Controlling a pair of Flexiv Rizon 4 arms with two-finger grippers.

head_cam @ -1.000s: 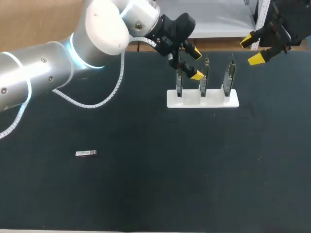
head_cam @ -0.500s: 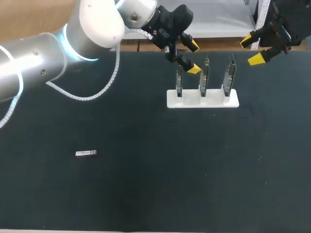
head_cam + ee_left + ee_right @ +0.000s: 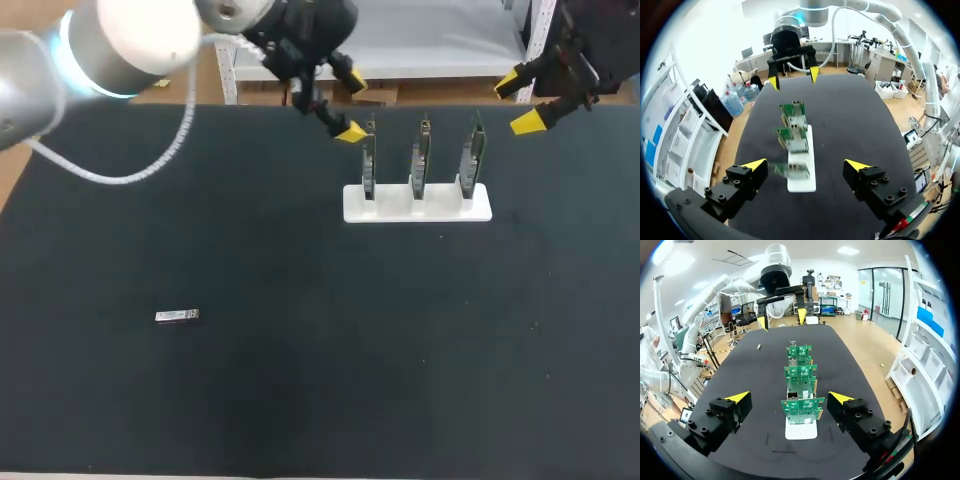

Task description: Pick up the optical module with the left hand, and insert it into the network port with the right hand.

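Observation:
The optical module (image 3: 177, 316), a small silver bar, lies flat on the black table at the left. It also shows far beyond the boards in the right wrist view (image 3: 758, 346). Three green circuit boards (image 3: 420, 155) stand upright in a white stand (image 3: 417, 208) at the back. My left gripper (image 3: 352, 108) hangs open just left of the leftmost board, far from the module, holding nothing. In its own view the left gripper (image 3: 806, 165) looks along the row of boards (image 3: 792, 140). My right gripper (image 3: 520, 102) is open and empty, up to the right of the stand, facing the boards (image 3: 801, 410).
The black table (image 3: 330, 380) stretches wide between module and stand. Each wrist view shows the other arm's gripper beyond the boards: the right gripper (image 3: 793, 79) and the left gripper (image 3: 781, 317).
My left arm has swung left and back, carrying its open gripper from over the leftmost boards to just left of them. The right gripper, the module and the stand have not moved.

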